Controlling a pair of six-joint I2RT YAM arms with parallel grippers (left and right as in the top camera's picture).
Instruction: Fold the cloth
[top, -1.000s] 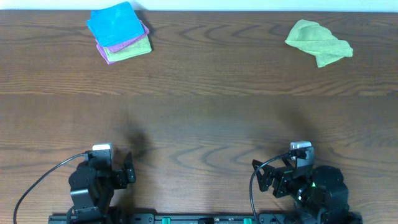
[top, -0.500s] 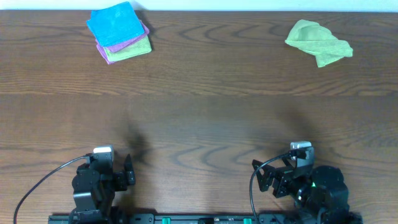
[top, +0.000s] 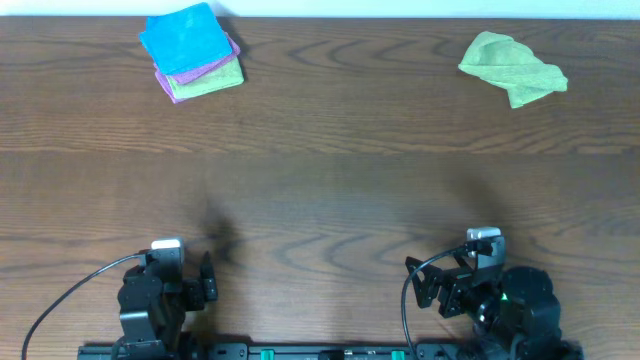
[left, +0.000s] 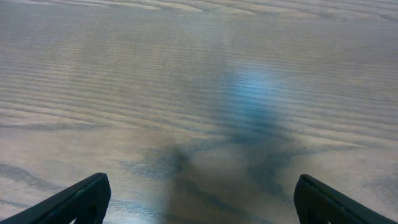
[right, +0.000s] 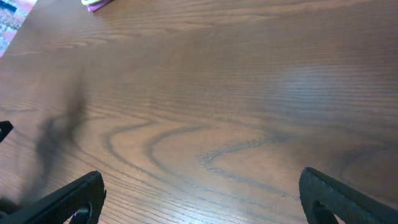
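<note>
A crumpled green cloth (top: 512, 67) lies at the far right of the table in the overhead view. My left gripper (top: 190, 285) is at the near left edge, open and empty; its wrist view (left: 199, 199) shows only bare wood between the fingers. My right gripper (top: 450, 280) is at the near right edge, open and empty; its wrist view (right: 199, 199) also shows bare wood. Both grippers are far from the green cloth.
A stack of folded cloths (top: 192, 51), blue on top of pink and green, sits at the far left. A corner of it shows at the top of the right wrist view (right: 96, 4). The wooden table (top: 330, 180) spans the view.
My left arm has drawn back a little toward the near edge. The right arm and the cloths have not moved.
</note>
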